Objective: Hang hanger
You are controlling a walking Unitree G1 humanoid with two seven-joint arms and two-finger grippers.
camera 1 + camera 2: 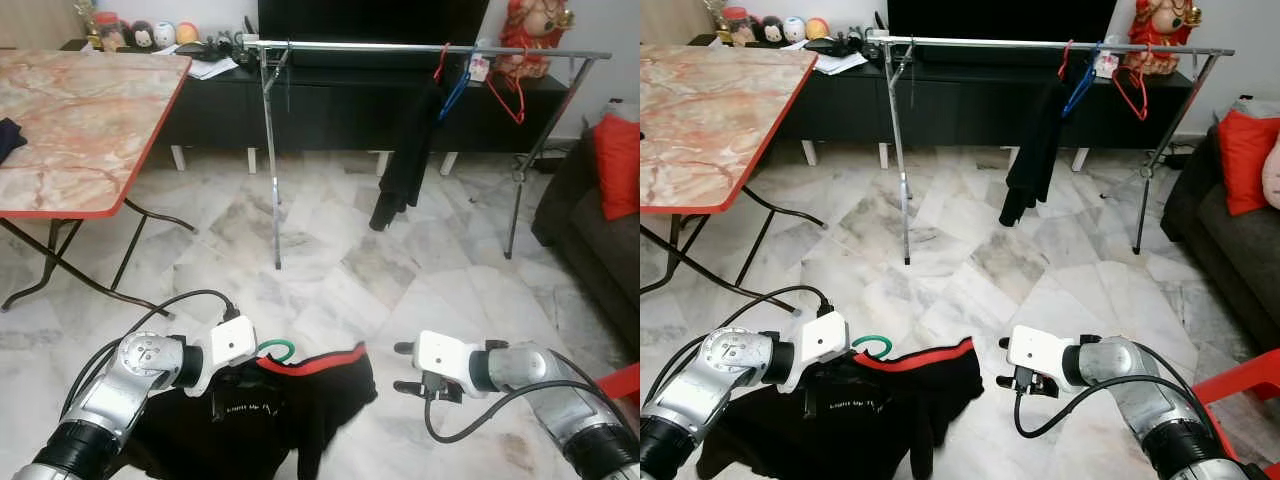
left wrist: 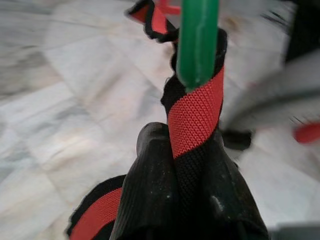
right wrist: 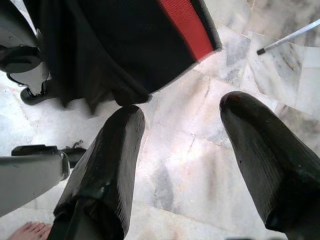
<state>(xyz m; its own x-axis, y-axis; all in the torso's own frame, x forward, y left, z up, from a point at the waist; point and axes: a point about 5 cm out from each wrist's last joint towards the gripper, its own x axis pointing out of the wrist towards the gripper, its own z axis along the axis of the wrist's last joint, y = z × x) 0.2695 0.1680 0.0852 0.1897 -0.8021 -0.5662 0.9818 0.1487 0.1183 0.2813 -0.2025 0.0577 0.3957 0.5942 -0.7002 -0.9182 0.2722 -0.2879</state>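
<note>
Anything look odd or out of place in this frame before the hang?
Yes. The left gripper is shut on the black garment's red-trimmed collar, not on the green hanger, whose hook pokes out beside it. The black garment sags toward the marble floor. The right gripper hangs open beside it.

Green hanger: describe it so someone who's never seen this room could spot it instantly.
Start at the metal clothes rail in front of the dark TV cabinet, then drop to the marble floor nearest the robot. There the left gripper is shut on a black garment with red trim, and the green hanger hooks out of its collar. The hangers on the rail are red and blue; this one is green.
</note>
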